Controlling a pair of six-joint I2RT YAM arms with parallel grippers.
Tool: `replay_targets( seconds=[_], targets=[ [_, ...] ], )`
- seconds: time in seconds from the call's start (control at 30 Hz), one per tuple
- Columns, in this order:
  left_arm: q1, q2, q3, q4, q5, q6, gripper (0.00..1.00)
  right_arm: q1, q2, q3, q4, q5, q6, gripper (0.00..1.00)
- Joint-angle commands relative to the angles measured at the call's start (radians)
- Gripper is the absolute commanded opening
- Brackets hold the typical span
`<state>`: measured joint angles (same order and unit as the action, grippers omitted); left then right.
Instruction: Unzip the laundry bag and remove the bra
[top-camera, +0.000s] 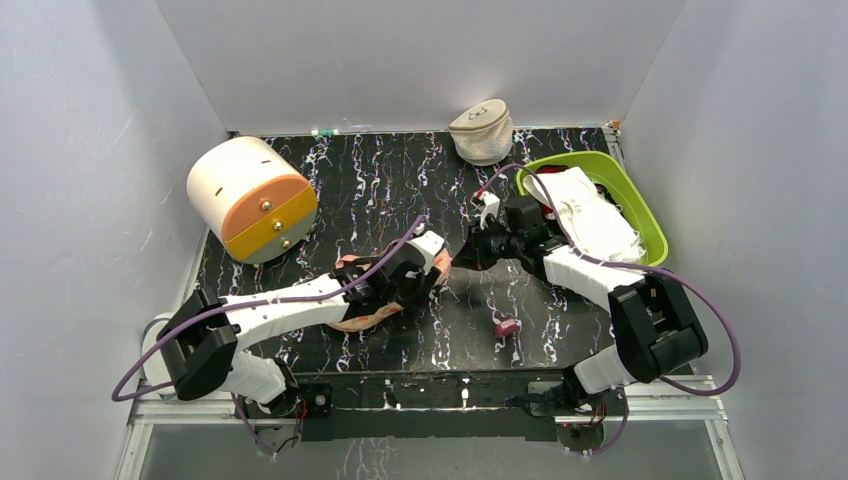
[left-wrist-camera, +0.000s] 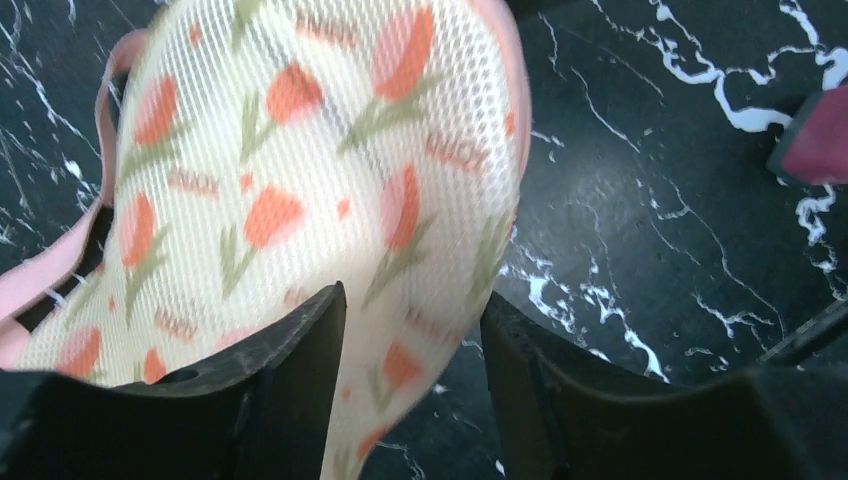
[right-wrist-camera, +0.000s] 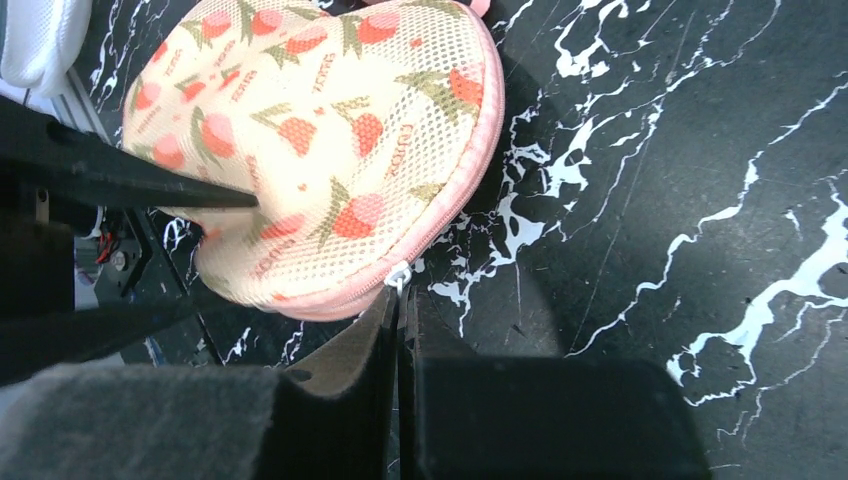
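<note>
Where the arms meet: middle of the black, white-veined marble-look table (top-camera: 400, 170).
Laundry bag: a rounded peach mesh laundry bag (right-wrist-camera: 300, 150) with red tulip print, green stems and pink trim. It lies between both grippers, one lobe bulging upward.
Left gripper (left-wrist-camera: 412, 300): dark fingers partly open at the printed mesh.
Right gripper (right-wrist-camera: 400, 300): fingers pressed together, pinching the zip pull.
Zip pull (right-wrist-camera: 398, 275): small and pale, sitting on the pink edge seam.
</note>
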<state>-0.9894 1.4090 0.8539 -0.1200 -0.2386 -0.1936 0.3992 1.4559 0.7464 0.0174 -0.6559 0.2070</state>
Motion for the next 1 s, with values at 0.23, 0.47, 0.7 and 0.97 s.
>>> replay_targets(
  seconds=[0.23,0.47,0.7,0.97],
  targets=[
    [0.006,-0.088,0.109,-0.092,0.085,-0.123,0.77,0.061,-0.145,-0.032,0.059,0.001,0.057,0.0],
    [0.008,0.01,0.184,-0.13,0.041,-0.18,0.67,0.097,-0.19,-0.046,0.062,0.007,0.085,0.0],
    [0.008,0.066,0.217,-0.154,0.01,-0.149,0.45,0.109,-0.188,-0.051,0.052,0.009,0.075,0.0],
    [0.008,0.059,0.231,-0.2,-0.035,-0.04,0.19,0.097,-0.178,-0.05,0.057,0.081,0.073,0.0]
  ],
)
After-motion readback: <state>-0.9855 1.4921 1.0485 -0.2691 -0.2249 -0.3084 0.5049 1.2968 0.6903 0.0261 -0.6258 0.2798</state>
